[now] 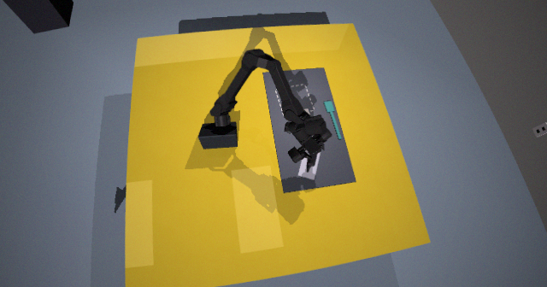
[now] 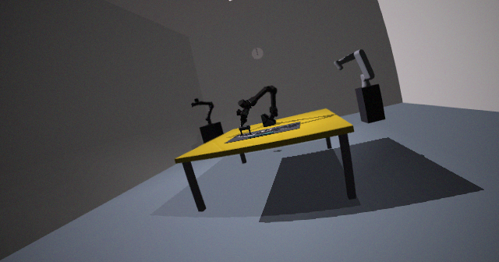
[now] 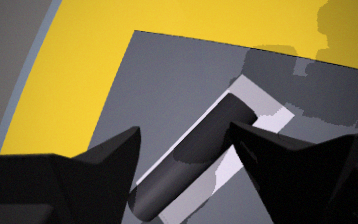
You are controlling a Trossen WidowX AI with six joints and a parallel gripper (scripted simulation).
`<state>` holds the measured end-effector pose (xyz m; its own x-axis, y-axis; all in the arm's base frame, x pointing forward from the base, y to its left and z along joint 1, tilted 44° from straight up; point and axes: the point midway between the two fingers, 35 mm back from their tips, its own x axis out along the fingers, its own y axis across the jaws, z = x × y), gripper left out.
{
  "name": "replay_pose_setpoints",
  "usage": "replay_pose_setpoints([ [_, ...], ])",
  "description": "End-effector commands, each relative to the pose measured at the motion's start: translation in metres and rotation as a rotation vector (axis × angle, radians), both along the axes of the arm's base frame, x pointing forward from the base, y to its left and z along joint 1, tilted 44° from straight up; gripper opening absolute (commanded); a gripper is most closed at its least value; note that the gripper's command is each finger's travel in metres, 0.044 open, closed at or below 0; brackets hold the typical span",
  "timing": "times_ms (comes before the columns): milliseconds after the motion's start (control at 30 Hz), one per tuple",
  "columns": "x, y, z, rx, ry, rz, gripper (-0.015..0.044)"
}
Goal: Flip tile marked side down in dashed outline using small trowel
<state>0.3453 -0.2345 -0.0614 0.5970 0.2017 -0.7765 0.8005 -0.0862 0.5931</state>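
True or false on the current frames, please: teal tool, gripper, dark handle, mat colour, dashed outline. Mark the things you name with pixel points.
1. The teal tool [image 1: 335,122] lies on the mat [image 1: 339,167] [image 2: 234,138] [image 3: 180,75]. True.
2. The gripper [image 1: 310,165] [image 2: 243,125] [image 3: 185,130] is shut on the dark handle [image 2: 245,128] [image 3: 195,155]. False: it is open, holding nothing.
3. A pale plate [image 1: 304,172] [image 3: 265,95] shows beneath the dark handle. True.
4. The mat is yellow. False: it is grey; the table [image 1: 179,236] [image 2: 312,129] [image 3: 95,50] is yellow.
5. The dashed outline [image 1: 306,91] surrounds the teal tool. False: the tool lies outside it.

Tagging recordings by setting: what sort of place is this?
Likely a robotics lab: a black arm on a yellow table, with a grey arm on a black pedestal behind.
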Motion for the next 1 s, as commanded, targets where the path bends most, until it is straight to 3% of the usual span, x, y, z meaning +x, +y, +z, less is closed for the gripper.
replay_pose_setpoints([
  [0,-0.001,0.006,0.002,0.056,-0.006,-0.096,0.03],
  [667,-0.011,0.048,0.015,0.468,-0.06,-0.635,0.03],
  [967,-0.011,0.051,0.015,0.503,-0.065,-0.67,0.03],
])
